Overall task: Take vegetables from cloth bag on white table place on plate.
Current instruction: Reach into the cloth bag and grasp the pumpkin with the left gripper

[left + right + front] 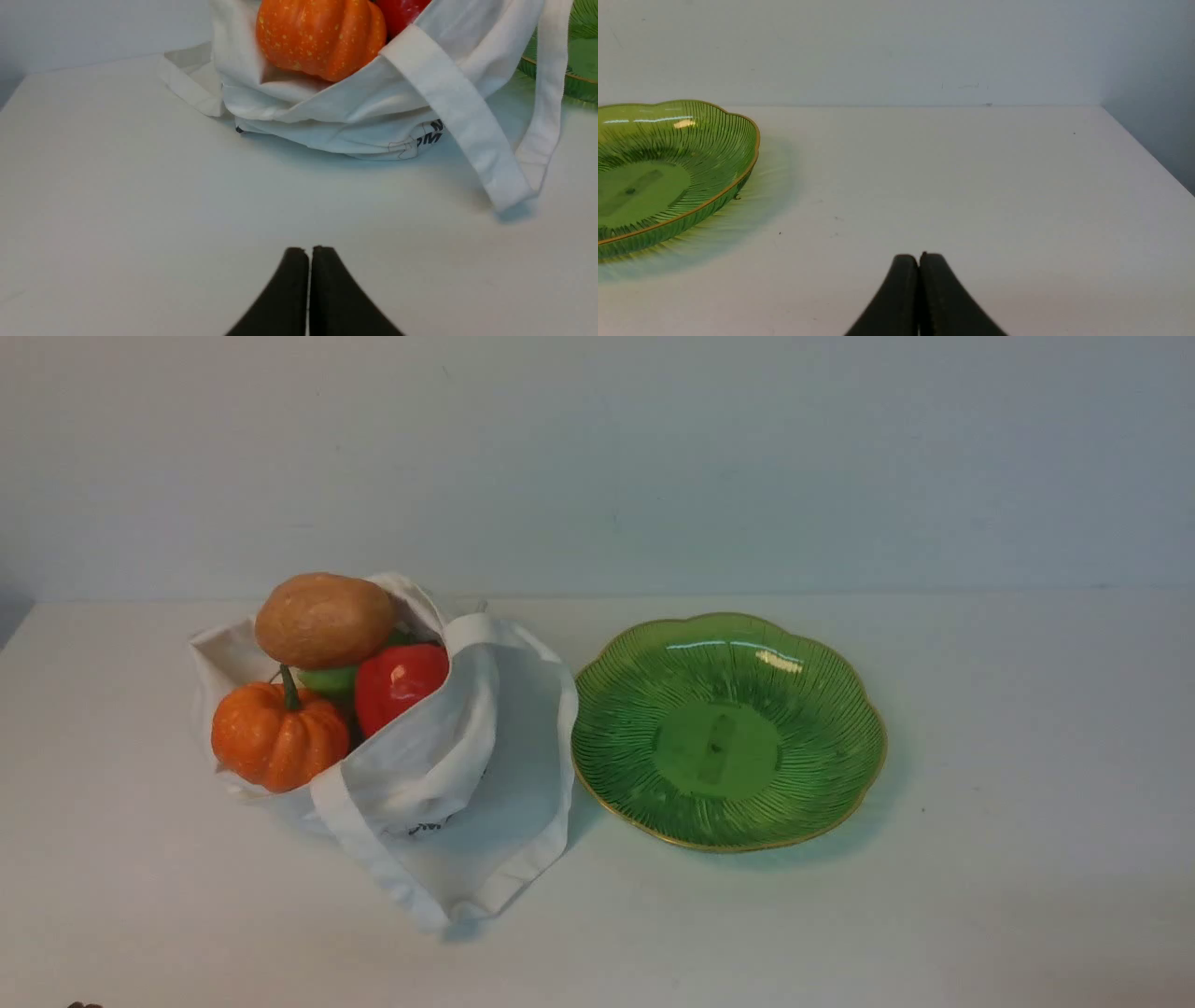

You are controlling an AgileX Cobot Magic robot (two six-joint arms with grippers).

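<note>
Left hand point(310, 252): clenched; right hand point(920, 256) likewise.
Potato point(325, 621): atop the bag point(420, 775), toward the desk's point(747, 933) left edge; could roll out if the pumpkin point(280, 733) gets bumped.

In the cloth bag point(401, 779), the green vegetable point(329, 682) is partly hidden by the potato point(325, 621) and pumpkin point(280, 733).
</note>
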